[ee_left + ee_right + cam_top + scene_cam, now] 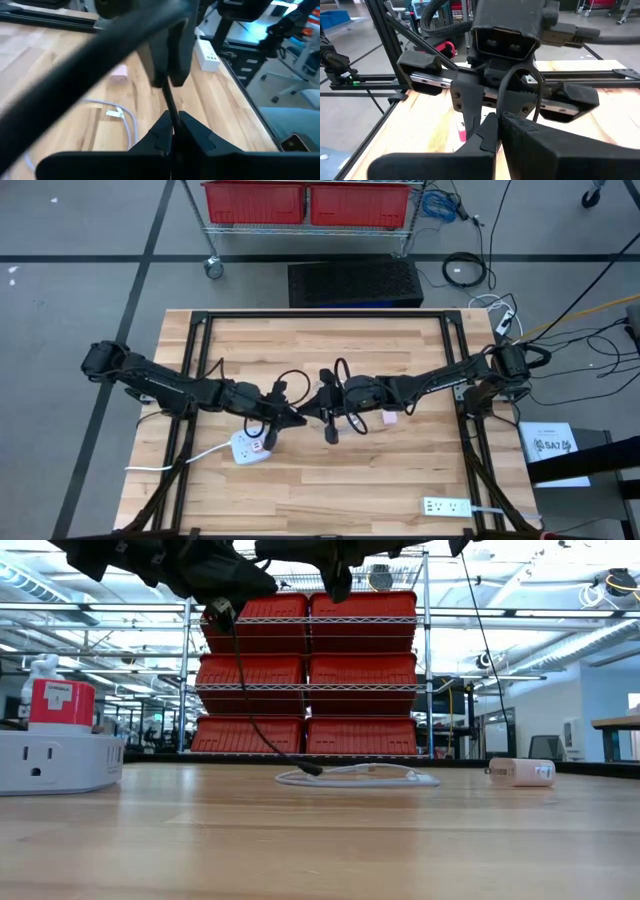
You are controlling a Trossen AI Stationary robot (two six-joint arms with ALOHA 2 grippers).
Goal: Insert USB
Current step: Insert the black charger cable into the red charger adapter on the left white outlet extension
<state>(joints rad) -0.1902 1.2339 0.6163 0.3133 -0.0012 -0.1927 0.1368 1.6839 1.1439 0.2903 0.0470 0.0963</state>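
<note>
Evenly and brightly lit from ceiling strips [560,635]. Only soft, faint shadows on the tabletop [330,470]. Backlit and near-black arms in the low view. Heavily blurred close-up parts in the left wrist view; mild glare off the wood.

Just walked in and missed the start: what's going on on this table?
Two robot arms meet over the middle of the table, both gripping a black cable between them. The left hand is pinched on the cable; the right hand is shut on it too. A white power strip with a red block waits nearby, nothing plugged in yet.
</note>
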